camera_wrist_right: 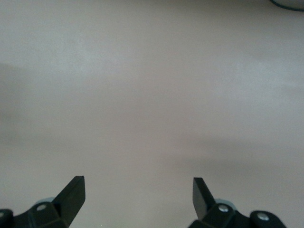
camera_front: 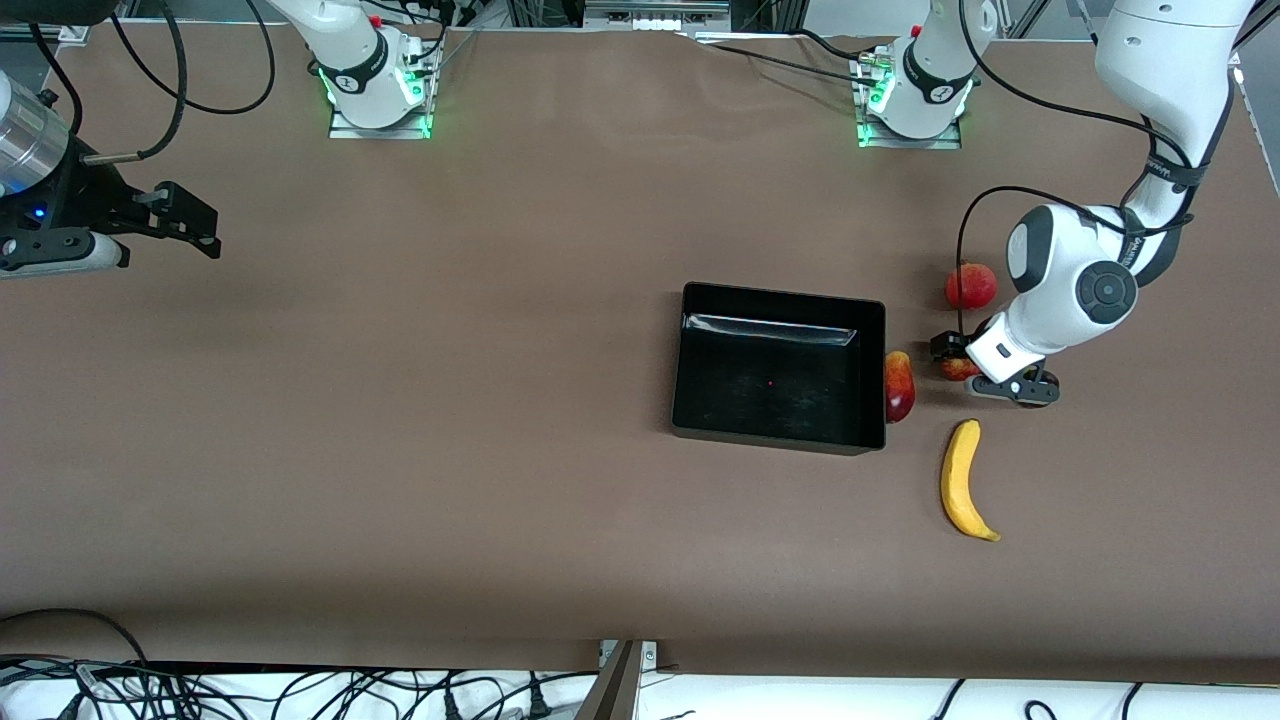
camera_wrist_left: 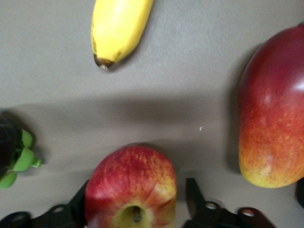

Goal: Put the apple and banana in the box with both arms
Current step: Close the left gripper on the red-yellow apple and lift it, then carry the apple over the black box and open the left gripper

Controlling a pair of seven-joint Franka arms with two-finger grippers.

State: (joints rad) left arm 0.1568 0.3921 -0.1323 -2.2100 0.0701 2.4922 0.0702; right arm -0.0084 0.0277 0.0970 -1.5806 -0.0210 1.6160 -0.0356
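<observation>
- While down at table level round the apple (camera_wrist_left: 130, 187), left gripper (camera_front: 958, 362) spread, one finger each side of the fruit, a gap showing on at least one side, so not yet clamped.
- Apple dimple and stem facing the left wrist cam; roundish, no real long axis; sitting on the table (camera_front: 400, 400) between the mango (camera_front: 899, 385) and the arm's wrist, w/ the red round fruit (camera_front: 970, 285) farther from the front cam.
- Step in hand, by judgement: apple pick, at the pre-close stage. Next calls for squeezing shut on the apple, lifting clear, carrying over the mango and the rim of the box (camera_front: 780, 368), then letting go inside.
- Box empty, open top, just beside the mango, which touches or nearly touches its wall at the left arm's end.
- Banana (camera_front: 966, 482) flat on the table, nearer the front cam than the apple; long axis roughly toward/away from the front cam, curve bulging toward the box, dark tip pointing up toward the apple.
- Right gripper (camera_front: 185, 222) over bare table at the right arm's end, fingers wide apart, nothing held; waiting.
- Banana likely right arm's job; long reach across.
</observation>
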